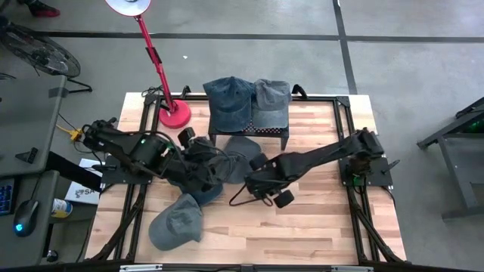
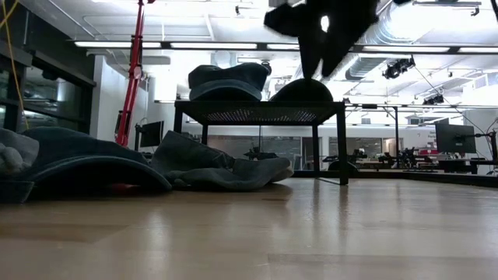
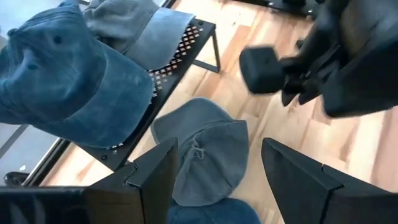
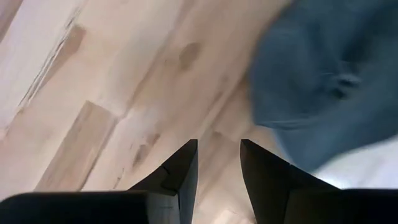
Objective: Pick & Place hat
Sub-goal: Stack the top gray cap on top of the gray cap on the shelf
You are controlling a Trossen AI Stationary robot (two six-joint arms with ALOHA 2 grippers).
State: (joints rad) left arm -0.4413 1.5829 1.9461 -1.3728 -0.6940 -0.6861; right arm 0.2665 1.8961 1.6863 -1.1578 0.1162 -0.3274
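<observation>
**Both tools empty above the table, five caps in the scene**

The left tool (image 3: 211, 168) has its two dark fingers spread wide with nothing between them. It hangs over the middle of the wooden table (image 1: 318, 227), and through the gap in its wrist view shows a grey cap (image 3: 208, 152) lying flat on the wood, just in front of a small black rack (image 1: 249, 134). A blue edge of fabric shows right under the fingers in that view; I cannot tell whether the tool touches it.

The right tool (image 4: 217, 165) is partly open, its fingers a narrow gap apart, and holds nothing. It points down at bare wood, with a blue cap (image 4: 329, 74) blurred off to one side. In the high view the right arm reaches in from the right side toward the table's centre, ending just right of the grey cap.

On the rack at the far side sit two caps side by side: a blue denim cap (image 1: 228, 102) on the left and a grey-blue cap (image 1: 271, 102) on the right, touching each other.

A fifth cap, grey (image 1: 175, 221), lies on the table near the front left, apart from the arms.

A red desk lamp (image 1: 172, 113) stands at the far left corner, its base just left of the rack.
</observation>
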